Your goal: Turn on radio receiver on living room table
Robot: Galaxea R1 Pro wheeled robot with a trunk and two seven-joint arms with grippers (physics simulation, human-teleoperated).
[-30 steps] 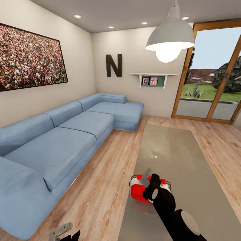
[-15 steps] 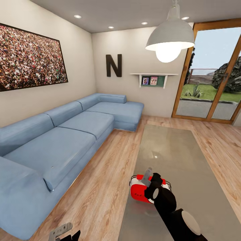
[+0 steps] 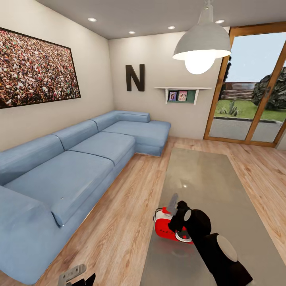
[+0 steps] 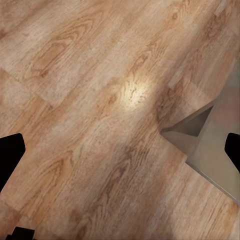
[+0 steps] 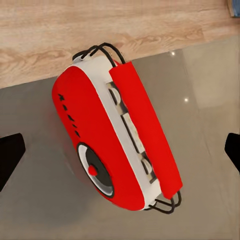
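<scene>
A living room with a wood plank floor [image 3: 123, 214]. A long blue L-shaped sofa [image 3: 75, 163] runs along the left wall, under a wide picture of a crowd [image 3: 35, 67]. A black letter N [image 3: 135, 78] hangs on the far wall, a white pendant lamp [image 3: 202, 43] hangs from the ceiling, and glass doors [image 3: 254, 91] open onto a garden at the right. A long, low tabletop [image 3: 206, 186] with a glossy grey-beige surface stretches away in front of the robot. The red radio receiver [image 3: 169, 226] sits near the tabletop's near left corner, tipped so that its red handle [image 5: 145, 130] and round dark dial [image 5: 97, 172] both face the right wrist camera. The right pincer [image 3: 173, 206] hangs directly over the radio, its dark fingertips [image 5: 10, 155] spread wide at either side and grasping nothing. The left pincer [image 3: 72, 274] hangs low over the floor beside the tabletop's corner, fingertips [image 4: 10, 155] likewise wide apart and empty.
</scene>
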